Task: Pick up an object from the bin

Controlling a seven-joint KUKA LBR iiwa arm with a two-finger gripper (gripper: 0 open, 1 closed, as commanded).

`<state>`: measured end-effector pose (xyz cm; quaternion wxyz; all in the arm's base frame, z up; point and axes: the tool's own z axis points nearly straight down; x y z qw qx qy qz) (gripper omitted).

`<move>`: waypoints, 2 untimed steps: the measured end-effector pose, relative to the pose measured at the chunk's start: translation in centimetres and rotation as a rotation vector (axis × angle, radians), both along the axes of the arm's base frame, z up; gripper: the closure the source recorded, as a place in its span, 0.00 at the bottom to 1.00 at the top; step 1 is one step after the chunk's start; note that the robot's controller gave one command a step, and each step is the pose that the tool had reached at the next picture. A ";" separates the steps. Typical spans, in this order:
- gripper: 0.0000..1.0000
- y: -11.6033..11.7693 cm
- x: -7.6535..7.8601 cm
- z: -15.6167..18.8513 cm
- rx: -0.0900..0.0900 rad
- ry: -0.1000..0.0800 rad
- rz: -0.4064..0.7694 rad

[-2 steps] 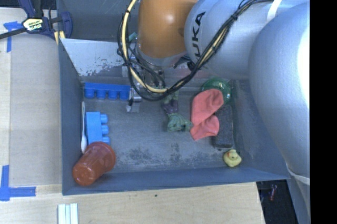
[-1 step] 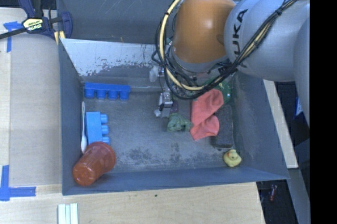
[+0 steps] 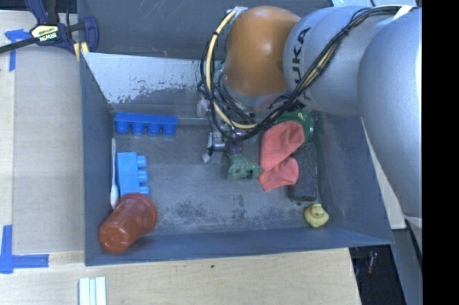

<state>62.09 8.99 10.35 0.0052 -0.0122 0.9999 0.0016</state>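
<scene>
Gripper [image 3: 217,144] low over the middle of the bin [image 3: 215,247], beside a small green toy [image 3: 242,169].
Landmark: pink cloth [image 3: 280,153], crumpled, right of centre. Green toy: just left of the cloth's lower end, touching or nearly touching it; the gripper stands just up-left of the toy, nothing seen held, and whether it is open or closed cannot be told, as cables and the orange wrist cover hide it. Black block [image 3: 307,178]: partly under the cloth's right side. Yellow toy [image 3: 315,215]: below-right of the cloth, near the bin's front wall. Long blue brick [image 3: 145,125]: well left of the cloth. Light blue brick [image 3: 133,173] and white stick [image 3: 113,174]: far left, side by side. Red cup [image 3: 128,223]: on its side, far lower left.
</scene>
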 end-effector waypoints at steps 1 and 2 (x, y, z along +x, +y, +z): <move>0.00 -3.6 -0.6 2.3 -0.002 0.001 -0.022; 0.00 -4.3 -0.2 4.3 0.000 -0.009 -0.042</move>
